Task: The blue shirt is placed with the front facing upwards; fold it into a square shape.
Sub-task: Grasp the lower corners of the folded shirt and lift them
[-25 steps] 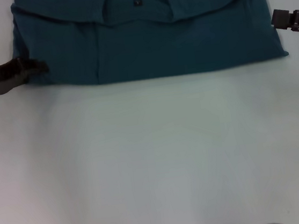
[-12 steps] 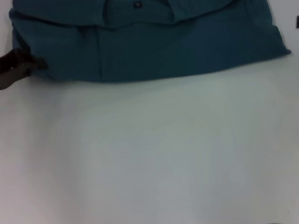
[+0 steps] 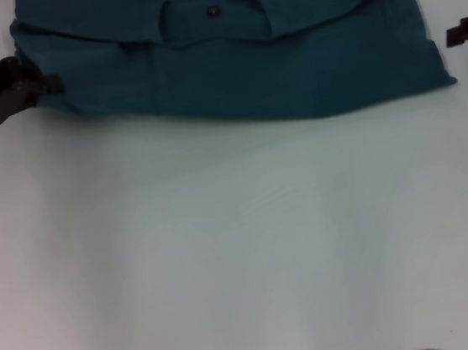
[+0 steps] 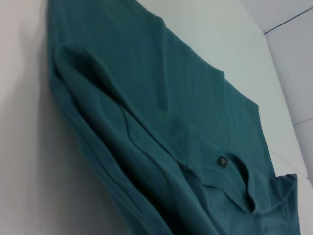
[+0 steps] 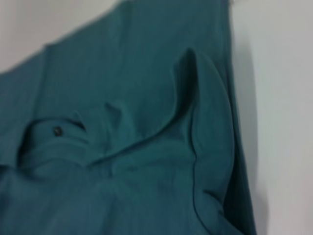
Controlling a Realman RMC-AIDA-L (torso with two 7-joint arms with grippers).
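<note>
the blue shirt (image 3: 229, 53) lies spread across the far part of the white worktop (image 3: 243, 250), folded over on itself so that its near edge runs as one long line from left to right, sagging slightly nearer toward the right corner. the ribbed collar (image 3: 214, 17) with its small dark neck label (image 3: 213, 11) shows near the far middle of the cloth, and a curved folded layer sweeps out from it toward both sides. the left gripper (image 3: 44, 84) reaches in from the left edge at the shirt's left near corner, its dark tip right at the cloth's edge; whether its jaws are apart or pinched on the fabric cannot be told. the right gripper (image 3: 467, 34) shows only as dark pieces at the right edge, just beside the shirt's right side and apart from it, with a strip of bare worktop between; the state of its jaws cannot be told either. in the left wrist view the shirt (image 4: 146, 127) runs in long diagonal folds with the label (image 4: 223, 161) beside the collar opening, and pale floor shows beyond the worktop's far edge. in the right wrist view the shirt (image 5: 137, 147) shows a raised ridge of cloth near its right edge. the near half of the worktop is plain white.
</note>
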